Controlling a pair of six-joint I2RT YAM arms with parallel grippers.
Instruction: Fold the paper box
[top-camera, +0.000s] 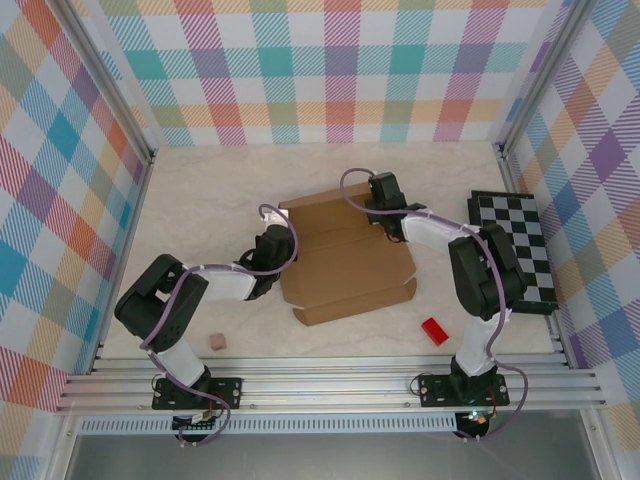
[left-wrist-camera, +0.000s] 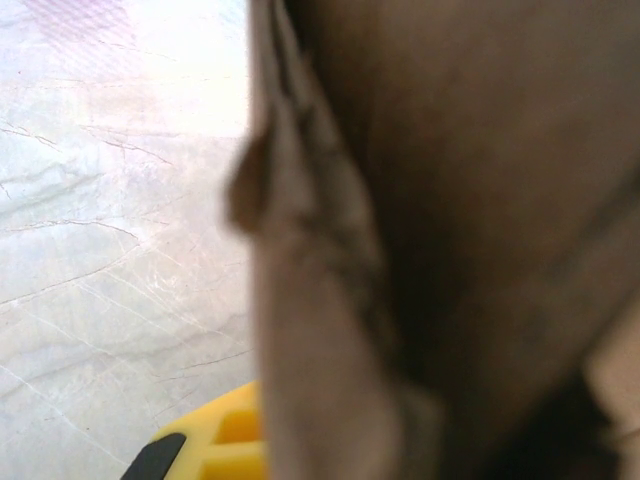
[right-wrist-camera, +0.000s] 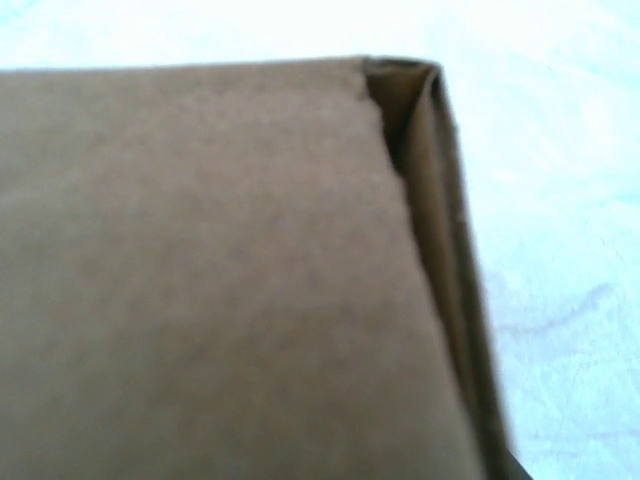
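Paper box: the paper box (top-camera: 345, 262), a plain brown corrugated cardboard mailer, lies at the middle of the pale marbled table (top-camera: 200, 195), between the two arms.
Done so far: it reads as a low open shape, not a flat sheet. The right wrist view shows a broad flat panel with a side wall folded down at one corner (right-wrist-camera: 425, 200).
Left to do: a near strip (top-camera: 355, 303) juts out askew and looks untucked. The far panel also seems not fully seated.
Stage, as a judgement: early to middle, folding up the walls.
Left gripper (top-camera: 272, 252): pressed together at the box's left edge. A yellow finger (left-wrist-camera: 215, 450) sits just beside a cardboard wall; whether it pinches the wall I cannot tell.
Right gripper (top-camera: 385, 212): pressed together at the far right corner; a hold is not visible.
Around: a small red block (top-camera: 434, 331), a tiny tan cube (top-camera: 216, 342) and a black-and-white checkered board (top-camera: 515, 245) lie apart from the box.
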